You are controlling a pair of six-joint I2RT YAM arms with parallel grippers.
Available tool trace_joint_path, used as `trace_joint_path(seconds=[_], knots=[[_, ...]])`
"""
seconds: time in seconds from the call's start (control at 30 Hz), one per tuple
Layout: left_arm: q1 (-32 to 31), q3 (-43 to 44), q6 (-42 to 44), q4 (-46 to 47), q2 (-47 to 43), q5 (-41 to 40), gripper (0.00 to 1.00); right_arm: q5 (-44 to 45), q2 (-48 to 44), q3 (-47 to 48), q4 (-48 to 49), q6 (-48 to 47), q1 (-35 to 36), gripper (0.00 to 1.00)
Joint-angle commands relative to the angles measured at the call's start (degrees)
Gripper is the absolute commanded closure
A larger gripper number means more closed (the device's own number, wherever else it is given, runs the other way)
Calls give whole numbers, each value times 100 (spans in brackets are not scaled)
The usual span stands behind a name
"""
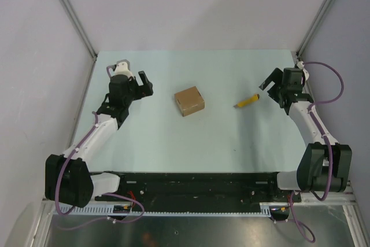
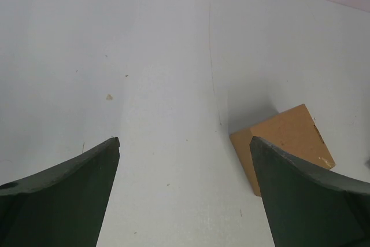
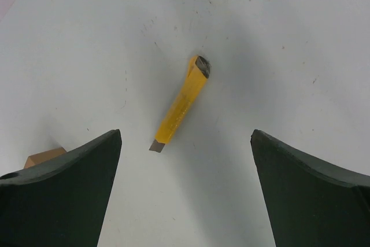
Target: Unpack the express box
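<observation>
- Starting at the near edge, the two arm bases are seen bolted beside the worktop (image 1: pixel 231 143), and nothing is gripped by either arm.
- The express box (image 1: pixel 189 100) is found mid-worktop, flat on its base with the lid flaps shut. Whether it is taped cannot be told.
- The yellow cutter knife (image 1: pixel 247 102) is laid to the box's right, apart from it, with a grey tip shown at one end.
- Slightly farther out, the jaws of the left arm (image 1: pixel 98 125) are held wide apart over bare worktop. Those of the right arm (image 1: pixel 309 117) are equally spread, just short of the cutter.
- Fetching the cutter is judged the step in hand. The right jaws should be lowered astride the yellow handle, clear of the grey tip, and closed only once centred.
- The box would best be steadied by its side walls, with the flaps left free.
</observation>
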Motion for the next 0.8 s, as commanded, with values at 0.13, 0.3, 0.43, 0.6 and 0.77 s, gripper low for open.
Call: trace_joint_path(seconds=[0.13, 0.3, 0.43, 0.6, 0.77], knots=[[-21, 192, 190, 76, -269, -4, 0, 6, -169, 229, 10, -207, 208, 0], [41, 121, 304, 84, -313, 233, 0, 85, -186, 229, 18, -427, 770, 1], [41, 104, 340, 76, -217, 514, 0, 251, -108, 238, 141, -559, 1324, 7], [41, 51, -143, 58, -15, 953, 0, -2, 182, 238, 413, -314, 1711, 15], [32, 200, -943, 67, 800, 2066, 0, -82, 525, 229, 1123, -409, 2036, 12]])
